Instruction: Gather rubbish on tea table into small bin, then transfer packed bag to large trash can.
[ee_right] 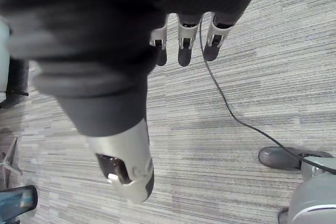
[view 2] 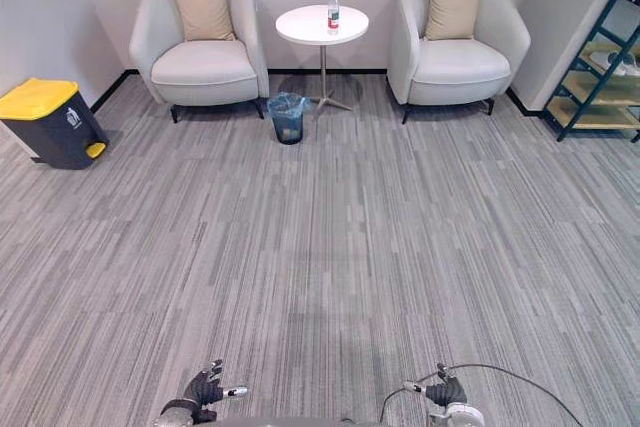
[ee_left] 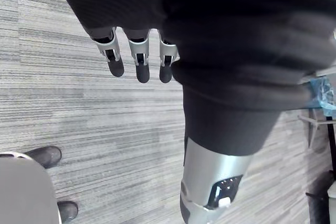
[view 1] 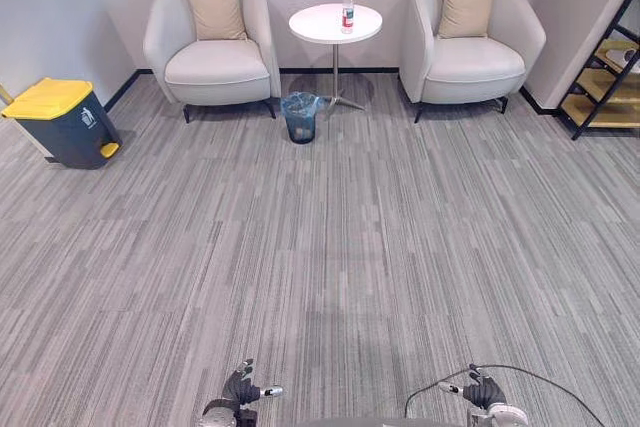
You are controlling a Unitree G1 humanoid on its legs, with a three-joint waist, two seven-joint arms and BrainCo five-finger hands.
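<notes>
A round white tea table [view 1: 335, 23] stands far ahead between two armchairs, with a plastic bottle [view 1: 348, 9] upright on it. The small mesh bin [view 1: 300, 115], lined with a blue bag, sits on the carpet just left of the table's foot. The large dark trash can [view 1: 62, 122] with a yellow lid stands at the far left by the wall. My left hand [view 1: 240, 387] and right hand [view 1: 483, 390] hang low at the near edge, far from all of these. In the wrist views the left fingers [ee_left: 139, 61] and right fingers [ee_right: 184, 45] hang straight and hold nothing.
Two pale armchairs [view 1: 212, 47] [view 1: 470, 42], each with a beige cushion, flank the table. A dark-framed shelf [view 1: 605, 72] with wooden boards stands at the far right. A wide stretch of grey striped carpet [view 1: 330, 247] lies between me and the furniture.
</notes>
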